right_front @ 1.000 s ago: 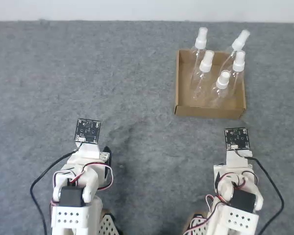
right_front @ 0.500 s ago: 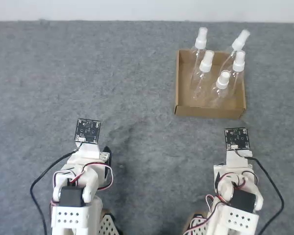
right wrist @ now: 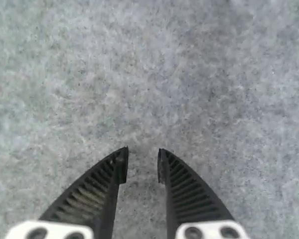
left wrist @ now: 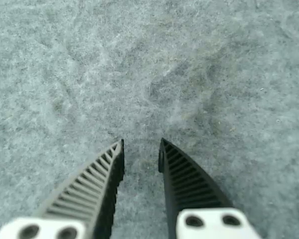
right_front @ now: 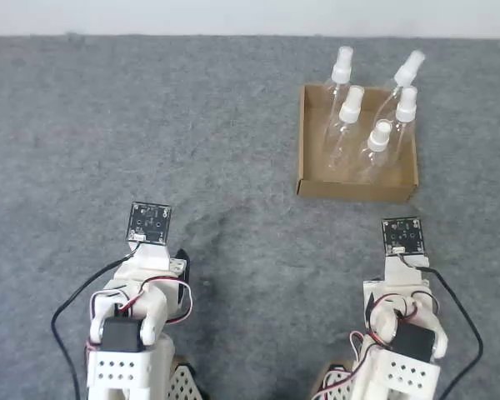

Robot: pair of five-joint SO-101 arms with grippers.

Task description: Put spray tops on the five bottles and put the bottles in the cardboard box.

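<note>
Resting in the cardboard box (right_front: 357, 190), the five bottles (right_front: 343, 137) all carry white spray tops (right_front: 351, 102). The box sits at the far right of the grey bench (right_front: 150, 117). The left tool (left wrist: 141, 145) and the right tool (right wrist: 142, 152) each show a narrow gap and hold nothing.

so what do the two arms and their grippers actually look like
The white plastic arms, one beside the other, carry black, red and white cables and a black square board each. Left gripper and right gripper have black ribbed tapering fingers on white mounts.
</note>
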